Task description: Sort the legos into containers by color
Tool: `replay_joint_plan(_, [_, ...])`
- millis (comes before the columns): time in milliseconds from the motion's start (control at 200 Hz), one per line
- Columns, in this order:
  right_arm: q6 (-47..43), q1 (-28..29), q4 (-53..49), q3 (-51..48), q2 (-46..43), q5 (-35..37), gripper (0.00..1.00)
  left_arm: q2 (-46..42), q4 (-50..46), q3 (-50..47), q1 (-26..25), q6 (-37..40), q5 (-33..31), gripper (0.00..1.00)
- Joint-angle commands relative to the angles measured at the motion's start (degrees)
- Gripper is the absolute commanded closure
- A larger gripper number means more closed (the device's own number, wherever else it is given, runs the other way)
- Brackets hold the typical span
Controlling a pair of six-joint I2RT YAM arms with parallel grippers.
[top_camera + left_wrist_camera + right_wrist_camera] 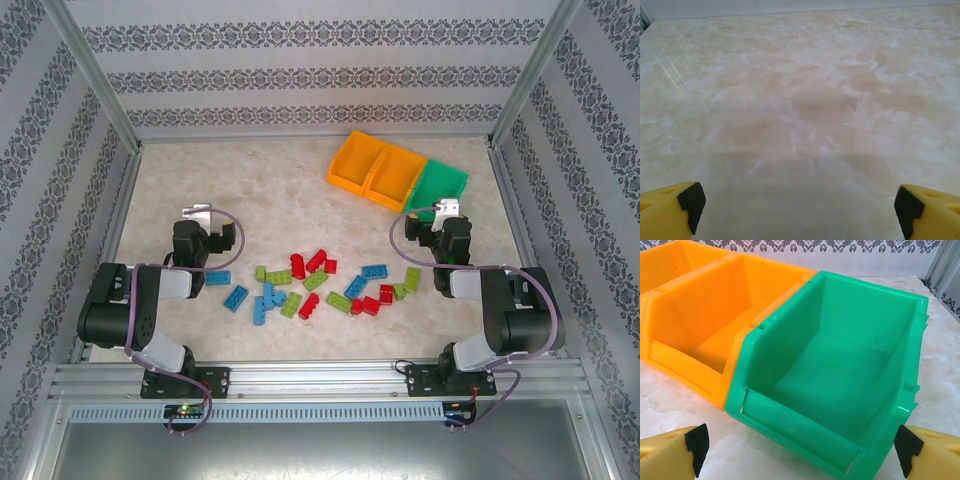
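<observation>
Left gripper [800, 212]: jaws at full spread, nothing held, over bare table [800, 100]. Right gripper [800, 452]: likewise wide open and empty, facing the green bin [785, 340], with the orange bins [705, 315] joined at its side. Bins look empty. Legos [315, 282] lie scattered between the arms, well apart from the bins. Judged: sorting not begun; the arms flank the pile, leaving it reachable to either.

Light is bright and even from above. The table [180, 190] carries only faint, soft shadows. The left wrist view looks slightly hazy; the green bin [865, 315] is sharp, with mild sheen.
</observation>
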Motion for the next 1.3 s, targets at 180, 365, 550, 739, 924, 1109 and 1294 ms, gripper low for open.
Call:
replay_joint_plan(180, [0.4, -0.1, 1.7, 0.0, -0.2, -0.6, 0.02, 0.5, 1.8, -0.2, 1.0, -0.4, 0.5, 0.01])
replay_joint_plan(365, [1.4, 0.2, -14.1, 5.2, -6.5, 0.0, 0.03, -0.5, -0.8, 0.8, 1.0, -0.2, 0.9, 0.01])
replay_joint_plan(550, [8.1, 1.9, -33.8, 13.2, -12.4, -1.3, 0.15, -4.0, -44.2, 23.5, 0.6, -7.8, -0.9, 0.0])
replay_joint_plan(739, [19.5, 2.7, -43.5, 22.7, -8.6, -1.1, 0.2, -5.4, -46.8, 26.0, -2.2, -13.4, 4.0, 0.0])
replay_joint_plan(924, [23.2, 3.4, -58.7, 39.4, 3.5, -0.2, 0.24, -7.5, -49.7, 25.4, -4.0, -16.2, 3.2, 0.0])
replay_joint_plan(1109, [23.8, 3.4, -68.4, 50.9, 15.1, 2.6, 0.25, -10.7, -50.1, 21.6, -4.7, -16.5, 1.5, 0.01])
replay_joint_plan(1294, [23.3, 3.5, -72.8, 58.0, 23.5, 3.2, 0.27, -13.6, -48.8, 18.2, -4.8, -16.4, 1.2, 0.01])
